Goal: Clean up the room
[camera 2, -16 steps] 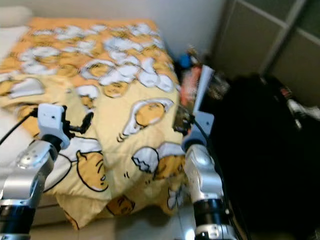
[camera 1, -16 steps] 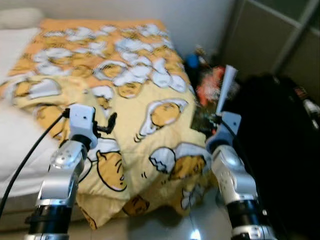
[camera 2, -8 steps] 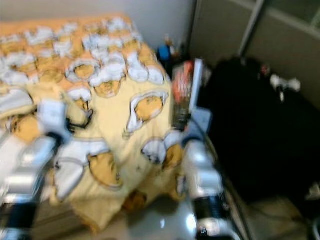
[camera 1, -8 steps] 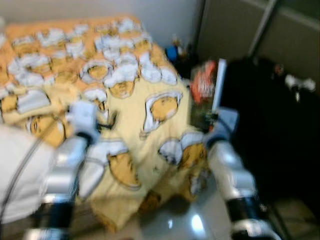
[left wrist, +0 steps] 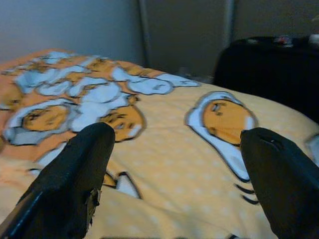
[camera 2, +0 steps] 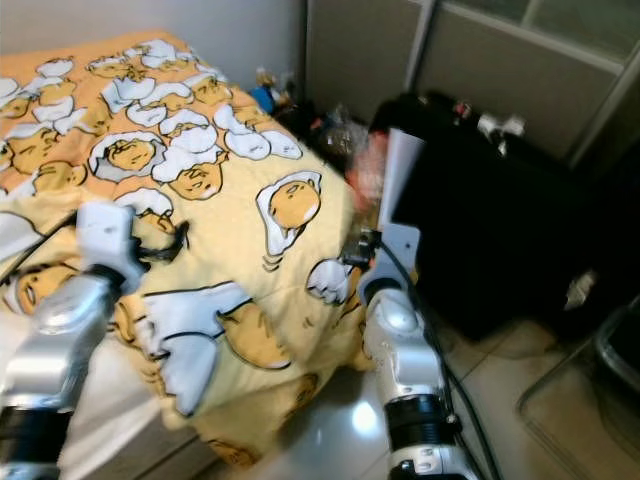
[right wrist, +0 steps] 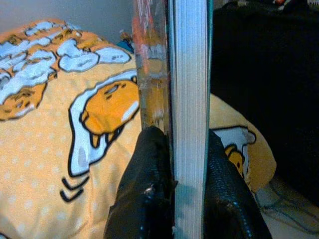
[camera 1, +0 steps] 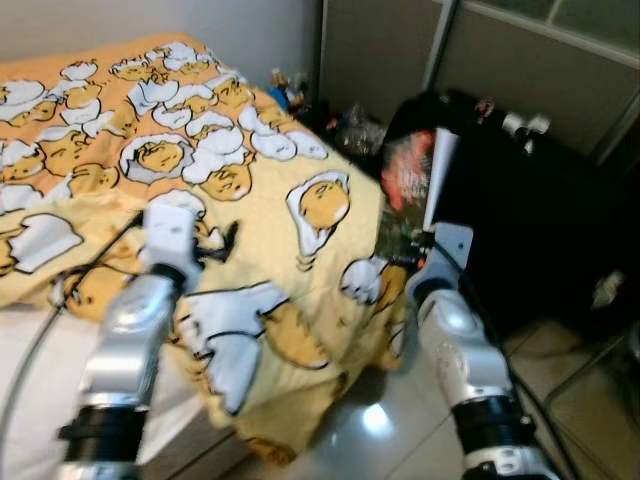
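My right gripper (right wrist: 179,164) is shut on a thick book (right wrist: 187,79) with white page edges and a red-orange cover, held upright. In the left eye view the book (camera 1: 425,180) stands above my right gripper (camera 1: 408,240), beside the bed's right edge and in front of a black cabinet (camera 1: 530,220). My left gripper (left wrist: 174,164) is open, hovering over the yellow blanket (camera 1: 250,190) printed with egg characters; nothing lies between its fingers (left wrist: 79,169).
Black furniture (camera 2: 500,220) stands to the right, with small white items (camera 1: 525,124) on top. Clutter (camera 1: 345,125) sits by the wall between bed and cabinet. Grey sliding doors (camera 1: 500,60) are behind. Glossy tiled floor (camera 1: 380,430) lies below, with cables at the right.
The camera has swung to the right, so the bed has shifted left and more of the black furniture and floor shows. My right gripper still holds the book upright.
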Tool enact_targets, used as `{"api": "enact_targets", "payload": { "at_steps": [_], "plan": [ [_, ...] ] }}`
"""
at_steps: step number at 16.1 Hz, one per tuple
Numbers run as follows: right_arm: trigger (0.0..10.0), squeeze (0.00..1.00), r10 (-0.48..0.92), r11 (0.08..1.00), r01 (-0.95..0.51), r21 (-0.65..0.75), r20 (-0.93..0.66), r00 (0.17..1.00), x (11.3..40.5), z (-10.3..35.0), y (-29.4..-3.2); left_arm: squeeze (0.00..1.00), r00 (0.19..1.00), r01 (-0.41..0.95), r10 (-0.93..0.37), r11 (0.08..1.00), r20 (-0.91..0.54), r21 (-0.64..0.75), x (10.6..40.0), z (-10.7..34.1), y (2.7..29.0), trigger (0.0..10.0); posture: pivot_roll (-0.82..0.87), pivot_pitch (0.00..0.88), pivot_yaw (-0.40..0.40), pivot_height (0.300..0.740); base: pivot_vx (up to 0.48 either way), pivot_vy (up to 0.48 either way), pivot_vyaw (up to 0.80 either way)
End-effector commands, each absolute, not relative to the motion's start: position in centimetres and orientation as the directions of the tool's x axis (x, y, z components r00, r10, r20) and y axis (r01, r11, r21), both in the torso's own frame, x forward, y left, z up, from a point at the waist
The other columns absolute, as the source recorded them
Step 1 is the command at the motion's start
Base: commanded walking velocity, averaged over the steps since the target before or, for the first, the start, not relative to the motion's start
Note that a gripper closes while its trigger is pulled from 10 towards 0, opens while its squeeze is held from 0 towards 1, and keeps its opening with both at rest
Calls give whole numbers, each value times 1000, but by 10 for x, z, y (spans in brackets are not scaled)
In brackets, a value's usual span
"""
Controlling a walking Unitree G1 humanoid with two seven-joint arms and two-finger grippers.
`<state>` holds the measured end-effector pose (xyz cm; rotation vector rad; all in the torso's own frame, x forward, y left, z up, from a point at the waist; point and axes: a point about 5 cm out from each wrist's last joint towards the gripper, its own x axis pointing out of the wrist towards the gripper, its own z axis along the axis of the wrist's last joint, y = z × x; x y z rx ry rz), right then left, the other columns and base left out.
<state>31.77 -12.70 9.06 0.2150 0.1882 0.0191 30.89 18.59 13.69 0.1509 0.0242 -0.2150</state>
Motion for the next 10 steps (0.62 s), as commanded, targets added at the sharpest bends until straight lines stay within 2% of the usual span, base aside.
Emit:
{"api": "enact_targets", "payload": {
  "at_steps": [1, 2, 6, 10],
  "plan": [
    [10000, 0, 62, 973, -37, 226, -104, 993, 321, 106, -124, 1000, 981, 195, -189, 968, -49, 159, 306, 135, 194, 10000, 101, 0, -6, 740, 0, 390, 0],
    [10000, 0, 84, 971, -58, 230, -103, 991, 320, 106, -122, 1000, 980, 197, -191, 968, -50, 159, 306, 135, 194, 10000, 100, 0, -6, 740, 0, 382, 0],
    [10000, 0, 277, 954, -258, 155, -115, 954, 315, 106, -104, 1000, 979, 202, -197, 966, -49, 160, 306, 135, 192, 10000, 100, 0, -4, 740, 0, 390, 764],
    [10000, 0, 311, 945, -293, 144, -123, 942, 313, 105, -104, 1000, 978, 206, -200, 965, -51, 160, 307, 135, 191, 10000, 100, 0, -2, 740, 0, 389, 800]
  ]
}}
